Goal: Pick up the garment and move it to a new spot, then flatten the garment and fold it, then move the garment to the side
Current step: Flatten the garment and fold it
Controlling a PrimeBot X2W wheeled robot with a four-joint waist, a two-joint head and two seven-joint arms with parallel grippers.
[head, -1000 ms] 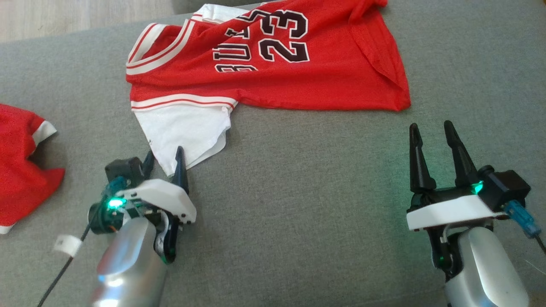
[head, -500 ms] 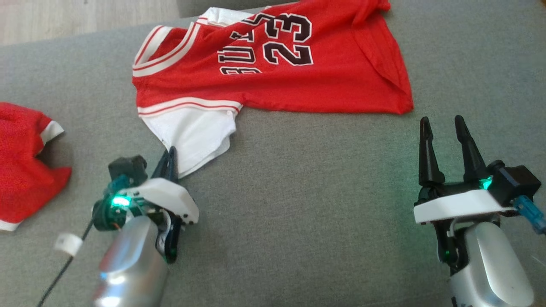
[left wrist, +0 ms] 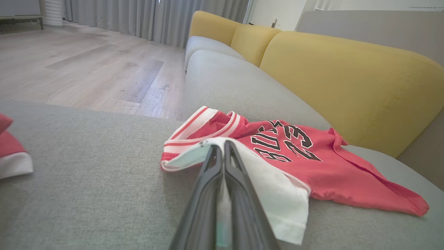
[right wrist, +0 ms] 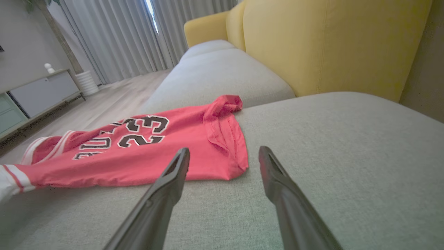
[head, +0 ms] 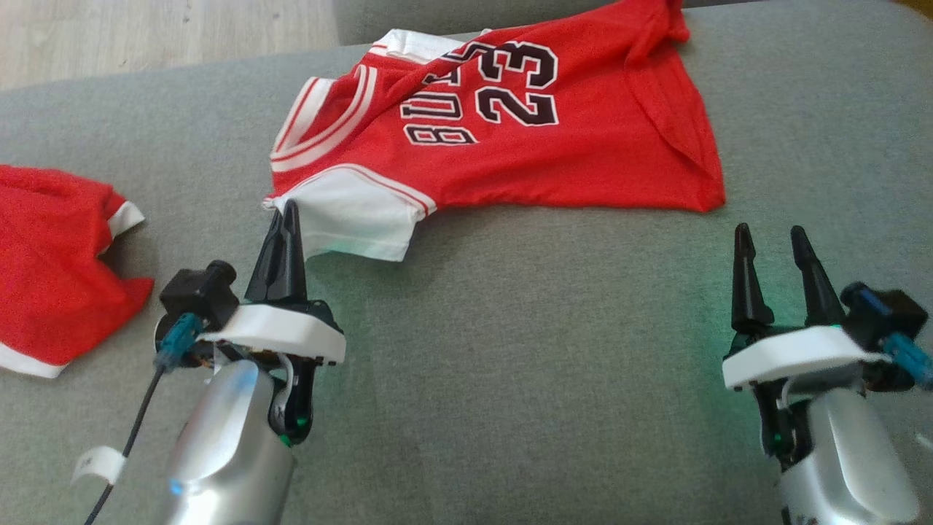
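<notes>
Grey sofa cushion [head: 525, 364] stretches under both your arms, with yellow backrests [left wrist: 347, 80] behind it and wood floor [head: 146, 29] beyond. Across its far middle lies the jersey [head: 583, 153]: red mesh with red-and-white striped trim, a black "23", and a white sleeve [head: 364, 219] at its near left corner. It is rumpled, and its right edge is folded over.

Your left gripper [head: 290, 213] is pinched tight on the white sleeve's edge, which is raised off the cushion. Your right gripper [head: 770, 233] hovers with fingers spread, near the jersey's right hem corner but apart from it.

The lettering beside the number is creased and only partly readable. A second red garment [head: 58, 270] at your far left is cut off by the frame.
</notes>
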